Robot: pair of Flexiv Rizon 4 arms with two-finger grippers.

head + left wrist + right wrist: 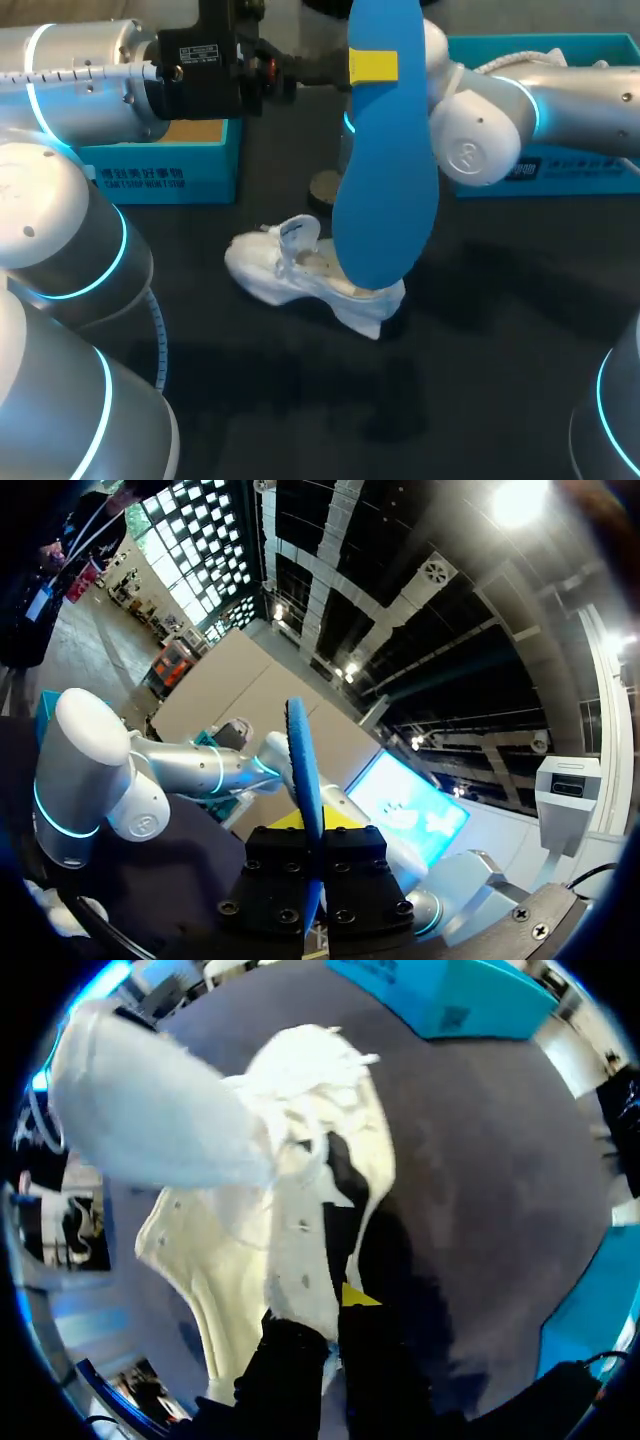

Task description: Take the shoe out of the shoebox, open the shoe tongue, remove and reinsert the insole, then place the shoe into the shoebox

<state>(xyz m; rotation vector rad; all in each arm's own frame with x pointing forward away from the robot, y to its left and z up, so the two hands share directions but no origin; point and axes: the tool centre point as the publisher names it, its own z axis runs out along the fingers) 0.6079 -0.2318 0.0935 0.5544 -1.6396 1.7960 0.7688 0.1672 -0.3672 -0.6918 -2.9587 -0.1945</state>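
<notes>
The insole (385, 180) is plain bright blue. The shoe (270, 272) is white with cream lining. The shoebox (165, 165) has turquoise walls, dark print, brown interior; the table (500, 330) is black; left arm (80, 75) and right arm (560, 85) silver-white with cyan rings.

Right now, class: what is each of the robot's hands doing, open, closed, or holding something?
Left hand: closed on the blue insole.
Right hand: closed on the side of the white shoe.
</notes>
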